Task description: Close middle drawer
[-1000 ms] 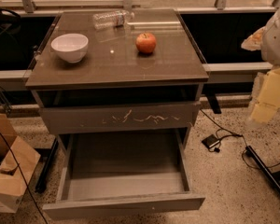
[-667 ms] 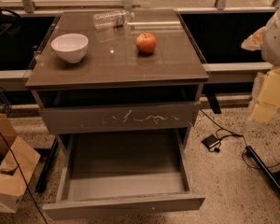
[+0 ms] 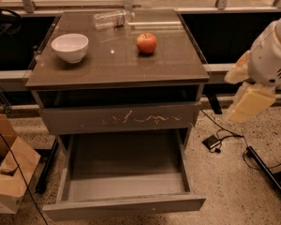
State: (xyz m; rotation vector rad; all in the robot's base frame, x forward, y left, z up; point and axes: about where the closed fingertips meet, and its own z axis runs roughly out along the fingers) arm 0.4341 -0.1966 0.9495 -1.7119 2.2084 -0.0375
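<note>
Gripper [image 3: 249, 101], pale yellow, aperture not discernible, hangs raised; wide, shallow grey-brown middle drawer [image 3: 126, 209] stands pulled out below and to its left, well apart, flat front running left-right.

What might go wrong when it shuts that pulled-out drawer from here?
The claw hangs right of the cabinet, away from the middle drawer; pushing one corner may skew and jam it. A hard shove could roll the lying bottle or the apple off the top.

Grey-brown middle drawer [image 3: 125, 179] stands pulled fully out; tool [image 3: 249, 103] hangs right of it.
</note>
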